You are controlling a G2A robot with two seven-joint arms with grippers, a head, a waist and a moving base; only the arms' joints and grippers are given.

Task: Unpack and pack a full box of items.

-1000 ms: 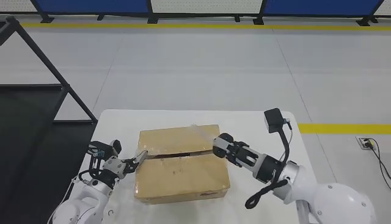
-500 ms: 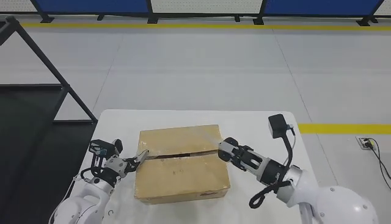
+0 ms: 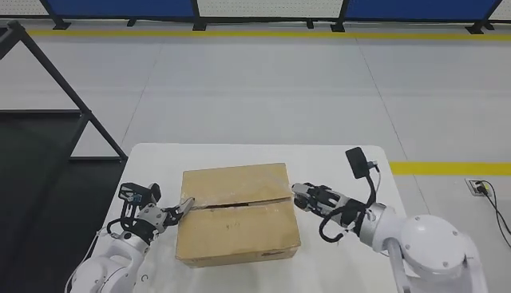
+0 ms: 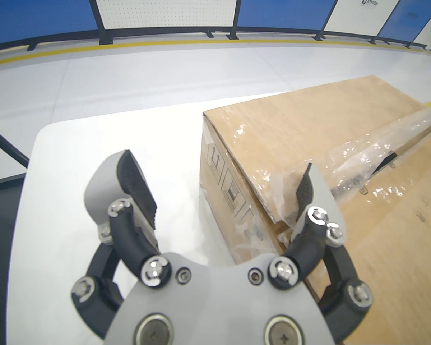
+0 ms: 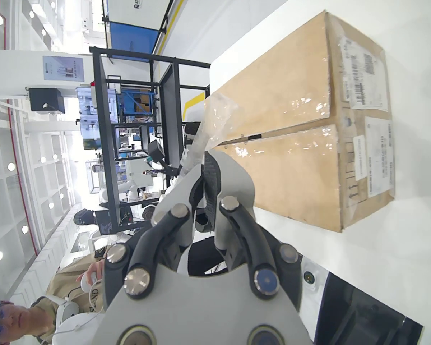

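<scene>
Top, left wrist and right wrist views. A brown corrugated cardboard box (image 3: 238, 217) lies flat at the middle of a white table (image 3: 152, 161) with rounded corners. The box's long axis runs across the table from one arm to the other. Its two top flaps are shut and meet in a seam (image 3: 235, 203) along that axis, with a short dark gap showing at the seam's middle.

The box end facing the right arm carries two white paper labels (image 5: 362, 80), one of them barcoded. The end facing the left arm bears black printed handling symbols (image 4: 222, 177), among them upward arrows. Their small print is not legible.

A strip of clear, glossy, wrinkled tape (image 5: 215, 116) is lifted off the seam at the right-arm end. Loose shreds of it cling at the other end (image 4: 280, 184).

The right gripper (image 3: 302, 197) sits just beside the box's end at seam height, its ribbed black pads closed on the free end of the tape.

The left gripper (image 4: 219, 166) is at the opposite end of the seam with its jaws spread wide. One finger (image 4: 305, 188) touches the loose tape at the box's top edge, the other stands over bare table.
</scene>
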